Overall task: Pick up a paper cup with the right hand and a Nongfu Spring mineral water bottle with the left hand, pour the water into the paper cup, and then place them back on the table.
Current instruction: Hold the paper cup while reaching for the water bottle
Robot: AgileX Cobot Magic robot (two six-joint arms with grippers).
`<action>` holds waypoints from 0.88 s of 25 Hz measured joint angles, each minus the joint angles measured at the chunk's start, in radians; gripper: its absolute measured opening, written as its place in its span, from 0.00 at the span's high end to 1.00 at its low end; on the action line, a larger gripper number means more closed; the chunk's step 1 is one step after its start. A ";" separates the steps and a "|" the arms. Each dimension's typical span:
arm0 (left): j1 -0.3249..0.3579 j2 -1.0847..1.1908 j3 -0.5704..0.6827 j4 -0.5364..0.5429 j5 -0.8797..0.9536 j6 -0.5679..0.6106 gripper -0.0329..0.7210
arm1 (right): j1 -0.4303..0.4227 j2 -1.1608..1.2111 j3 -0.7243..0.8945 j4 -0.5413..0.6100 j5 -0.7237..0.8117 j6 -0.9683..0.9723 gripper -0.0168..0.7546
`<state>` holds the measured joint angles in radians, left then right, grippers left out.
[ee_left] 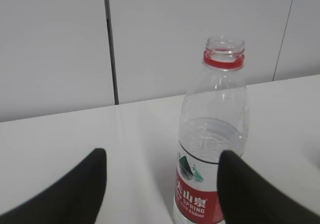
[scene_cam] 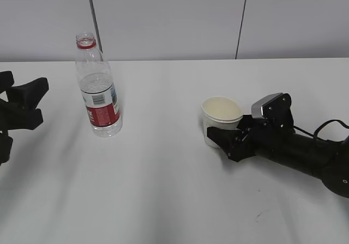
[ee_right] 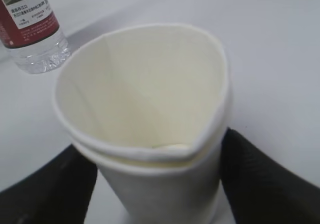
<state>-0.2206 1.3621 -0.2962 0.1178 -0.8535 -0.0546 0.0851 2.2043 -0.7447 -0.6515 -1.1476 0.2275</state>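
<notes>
Between the right tool's [ee_right: 155, 184] fingers, squeezed out of round, stands the paper cup [ee_right: 150, 119].

Open worktop [scene_cam: 163, 189] between bottle [scene_cam: 98, 86] and paper cup [scene_cam: 221, 119], well apart. Left claw [scene_cam: 16, 110] stands clear of the bottle, bare lane between. Right claw [scene_cam: 229, 138] flanks the cup, closing its right side; wall behind
</notes>
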 joint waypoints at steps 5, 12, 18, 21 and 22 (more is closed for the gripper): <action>0.000 0.000 0.000 0.012 0.004 0.000 0.38 | 0.000 0.000 0.000 0.004 0.000 0.000 0.30; 0.000 0.041 0.000 0.107 0.003 -0.023 0.34 | 0.000 0.000 0.000 0.065 0.000 0.001 0.32; 0.000 0.211 -0.006 0.098 -0.172 -0.025 0.26 | 0.000 0.000 0.000 0.078 0.000 0.001 0.32; 0.000 0.307 -0.024 0.096 -0.249 -0.025 0.25 | 0.000 0.000 0.000 0.078 0.000 0.001 0.32; 0.000 0.339 -0.032 0.096 -0.266 -0.025 0.25 | 0.000 0.000 0.000 0.078 0.000 0.001 0.32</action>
<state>-0.2206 1.7007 -0.3283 0.2140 -1.1191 -0.0799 0.0851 2.2043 -0.7447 -0.5736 -1.1476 0.2282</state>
